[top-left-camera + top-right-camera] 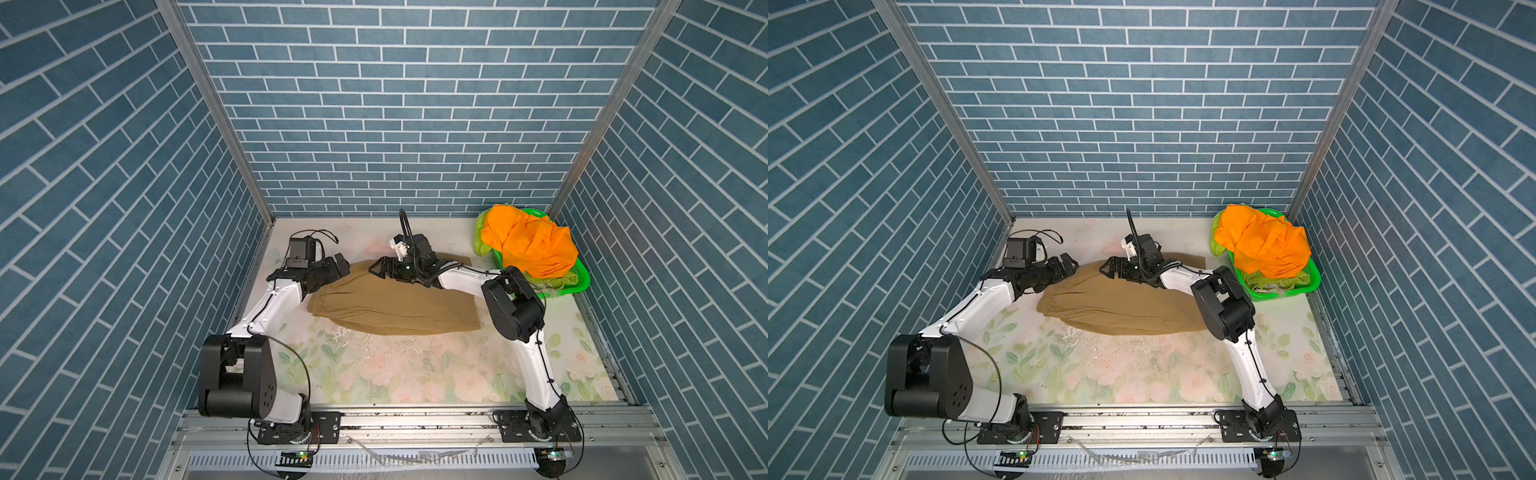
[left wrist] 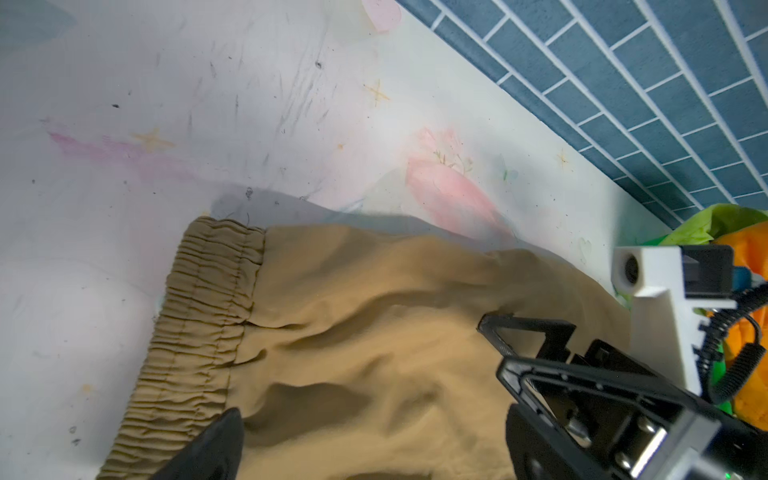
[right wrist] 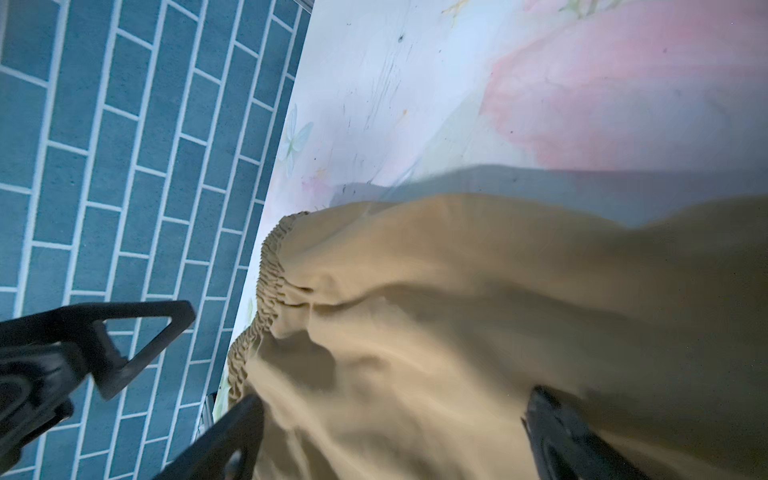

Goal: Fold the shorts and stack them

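Note:
The tan shorts (image 1: 395, 303) (image 1: 1121, 307) lie flattened on the floral table, gathered waistband (image 2: 208, 311) toward the left. My left gripper (image 1: 340, 264) (image 1: 1069, 264) (image 2: 374, 415) stands open over the waistband's far corner. My right gripper (image 1: 376, 268) (image 1: 1106, 268) (image 3: 395, 403) is open just right of it, over the tan cloth (image 3: 498, 291) at the far edge, and holds nothing. The two grippers face each other closely. The orange shorts (image 1: 528, 245) (image 1: 1262, 241) are heaped in the basket, on top of the lime green shorts (image 1: 484, 241) (image 1: 1217, 245).
A green perforated basket (image 1: 582, 278) (image 1: 1312, 278) stands at the back right corner. Blue brick walls close in the back and both sides. The floral table surface (image 1: 395, 374) stretches between the tan cloth and the front rail.

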